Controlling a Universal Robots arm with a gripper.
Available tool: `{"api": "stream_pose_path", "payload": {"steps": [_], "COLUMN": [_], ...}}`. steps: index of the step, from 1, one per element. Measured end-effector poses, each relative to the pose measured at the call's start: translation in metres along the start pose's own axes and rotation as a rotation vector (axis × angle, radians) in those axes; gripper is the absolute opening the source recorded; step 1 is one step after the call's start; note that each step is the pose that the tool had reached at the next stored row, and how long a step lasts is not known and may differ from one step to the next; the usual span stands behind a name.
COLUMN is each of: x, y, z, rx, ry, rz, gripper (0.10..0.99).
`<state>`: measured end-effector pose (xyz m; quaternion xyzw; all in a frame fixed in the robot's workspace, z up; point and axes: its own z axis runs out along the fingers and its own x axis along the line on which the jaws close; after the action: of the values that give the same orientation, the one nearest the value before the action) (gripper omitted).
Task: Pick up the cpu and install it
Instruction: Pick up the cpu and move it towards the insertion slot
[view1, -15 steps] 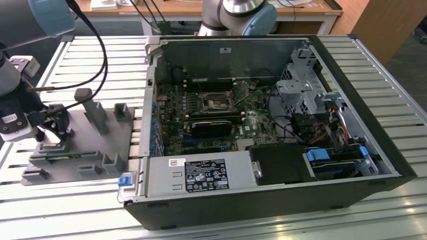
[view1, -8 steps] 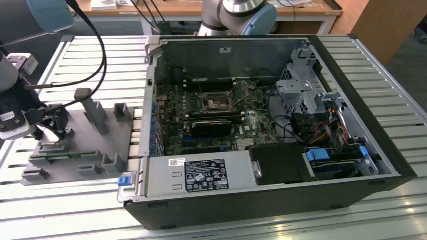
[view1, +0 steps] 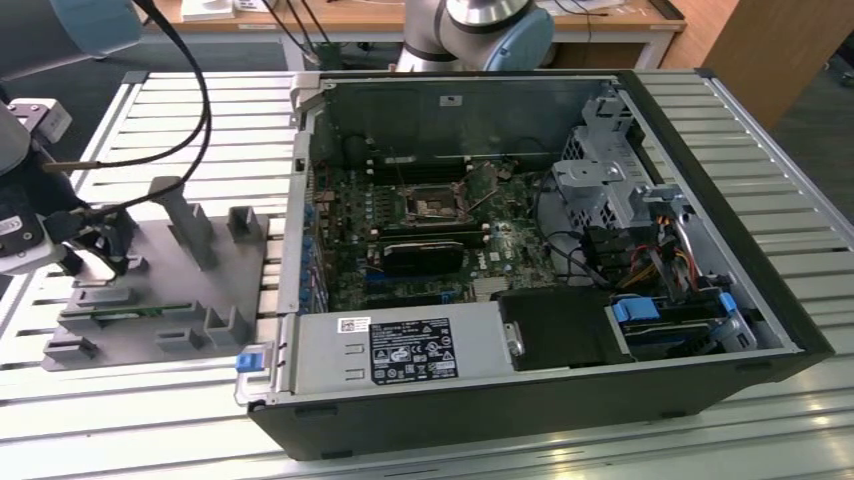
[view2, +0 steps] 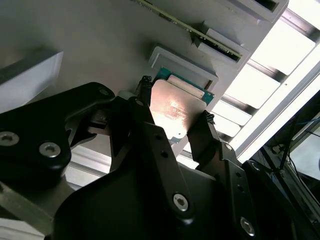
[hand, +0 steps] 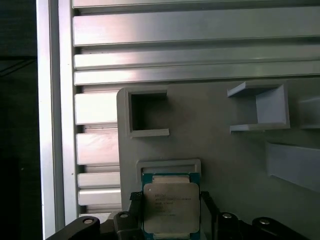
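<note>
The gripper (view2: 176, 100) pinches the cpu (hand: 171, 207) by two edges at the grey fixture plate (hand: 210, 145), near its square pocket (hand: 148, 133).

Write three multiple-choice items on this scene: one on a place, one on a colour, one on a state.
1. Where does the cpu lie?
A) on the floor
B) in a pocket of the grey fixture plate
C) on the bare table slats

2. What colour is the cpu's top?
A) red
B) black
C) silvery-grey

3. How is the computer case?
A) open, with the motherboard showing
B) closed by a panel
C) wrapped in foil

Key:
1 B, the first wrist view shows the plate's raised rim framing it.
2 C, its metal lid looks pale grey.
3 A, the exterior view looks straight onto the board.
</note>
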<state>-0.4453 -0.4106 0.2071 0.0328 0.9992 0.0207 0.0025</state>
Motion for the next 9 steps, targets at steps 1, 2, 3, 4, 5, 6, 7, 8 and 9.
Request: {"api": "stream_pose_path", "payload": {"steps": [1, 2, 3, 4, 5, 6, 7, 8, 9], "x": [0.0, 0.0, -0.0001, -0.0001, -0.0001, 0.0, 0.0, 0.0, -0.0001], "y": [0.0, 0.0001, 0.0001, 0.0001, 0.0001, 0.0001, 0.0001, 0.0001, 0.0001], "z": [-0.0009, -0.0016, -0.0021, -0.0023, -0.0025, -0.0028, -0.003, -0.0032, -0.0033], "rx": [0.0, 0.0, 0.0, 0.0, 0.0, 0.0, 0.0, 0.0, 0.0], "ry": [0.0, 0.0, -0.0001, -0.0003, -0.0003, -0.0001, -0.0001, -0.0001, -0.0001], "rz": [0.0, 0.0, 0.0, 0.0, 0.0, 0.0, 0.0, 0.0, 0.0], "gripper": [0.541, 0.541, 0.541, 0.541, 0.541, 0.541, 0.541, 0.541, 0.541]}}
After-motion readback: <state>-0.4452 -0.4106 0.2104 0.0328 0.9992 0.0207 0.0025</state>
